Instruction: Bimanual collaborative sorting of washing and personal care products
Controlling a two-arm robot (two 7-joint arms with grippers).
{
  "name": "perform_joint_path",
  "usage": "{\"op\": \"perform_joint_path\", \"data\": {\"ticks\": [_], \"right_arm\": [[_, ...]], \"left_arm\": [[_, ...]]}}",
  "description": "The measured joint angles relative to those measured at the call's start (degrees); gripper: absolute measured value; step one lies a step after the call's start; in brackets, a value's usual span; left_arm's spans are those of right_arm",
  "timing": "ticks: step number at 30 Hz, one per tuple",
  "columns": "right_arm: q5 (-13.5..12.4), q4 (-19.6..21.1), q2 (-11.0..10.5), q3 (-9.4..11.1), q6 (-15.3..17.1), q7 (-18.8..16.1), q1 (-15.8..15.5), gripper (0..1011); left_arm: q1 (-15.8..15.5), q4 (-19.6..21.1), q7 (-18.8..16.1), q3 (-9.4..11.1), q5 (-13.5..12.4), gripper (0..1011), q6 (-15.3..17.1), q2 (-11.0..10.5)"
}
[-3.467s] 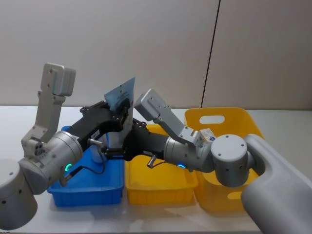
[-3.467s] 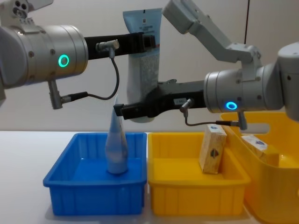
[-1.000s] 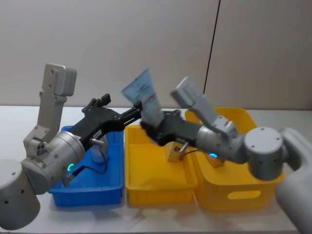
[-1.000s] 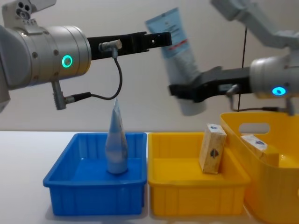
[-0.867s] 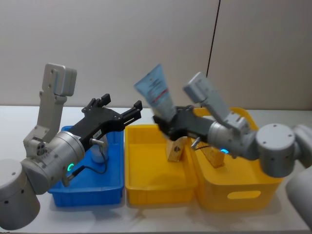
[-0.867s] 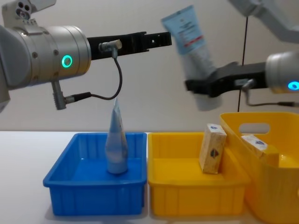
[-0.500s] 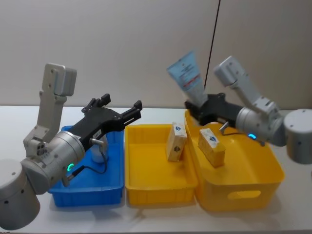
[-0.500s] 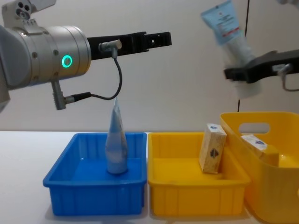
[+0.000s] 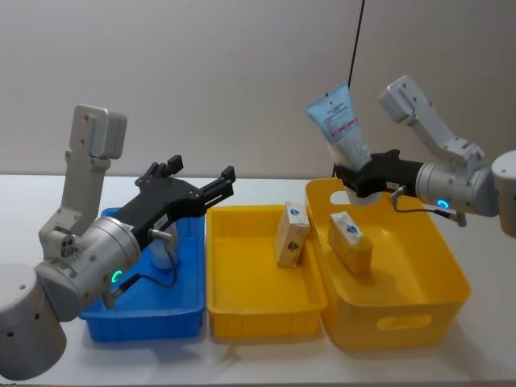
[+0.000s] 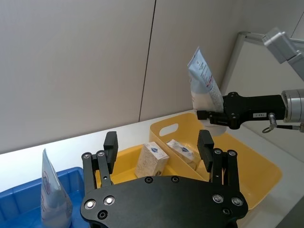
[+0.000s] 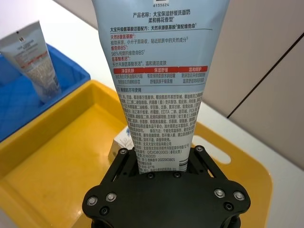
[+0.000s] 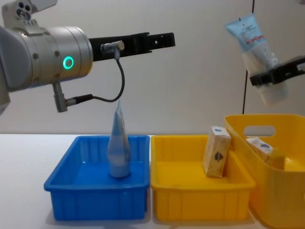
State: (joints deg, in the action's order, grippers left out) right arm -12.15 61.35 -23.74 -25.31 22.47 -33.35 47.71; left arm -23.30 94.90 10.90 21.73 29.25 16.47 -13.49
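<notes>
Pouch (image 9: 345,129) sits pinched in my right gripper (image 9: 360,179), fingers clamped on its lower speckled end, pale-blue top tilted up and back. It hangs in the air above the tall yellow basket (image 9: 419,322), near the basket's far rim, well clear of what's inside. In the right wrist view the printed label on the pouch (image 11: 161,85) faces the camera, w/ the basket's handle hole side below.

One speckled carton (image 9: 350,242) lies inside the basket, leaning toward its near-left wall. Another carton (image 9: 291,234) stands upright in the yellow tray (image 9: 242,310), just left of the basket, against the tray's right wall, close to the basket.

Left of that tray is the blue tray (image 9: 181,310), farthest from the basket, holding a tapering tube (image 12: 118,145) that stands on its cap, tip pointing up.

My left gripper (image 9: 199,179) hangs above the blue tray, well apart from the basket, fingers spread and holding nothing; in the left wrist view the left gripper (image 10: 157,147) frames the cartons and the pouch beyond.
</notes>
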Motion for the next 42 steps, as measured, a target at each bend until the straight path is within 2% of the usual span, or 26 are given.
{"op": "perform_joint_path", "data": {"ticks": [12,19,30,42], "right_arm": [[0.06,-7.64,0.48,-3.54,6.04,-5.79,5.22,246],[0.35,-10.17,0.35,-5.43,8.70,-8.29,7.00,246],[1.42,-9.14,-1.10,-7.35,11.15,-8.82,7.78,244],[2.52,-6.80,-2.30,-8.16,12.81,-7.60,7.86,235]], "left_arm": [[0.00,0.00,0.00,0.00,0.00,1001,0.00,0.00],[0.00,0.00,0.00,0.00,0.00,1001,0.00,-0.01],[0.00,0.00,0.00,0.00,0.00,1001,0.00,-0.01],[0.00,0.00,0.00,0.00,0.00,1001,0.00,-0.01]]}}
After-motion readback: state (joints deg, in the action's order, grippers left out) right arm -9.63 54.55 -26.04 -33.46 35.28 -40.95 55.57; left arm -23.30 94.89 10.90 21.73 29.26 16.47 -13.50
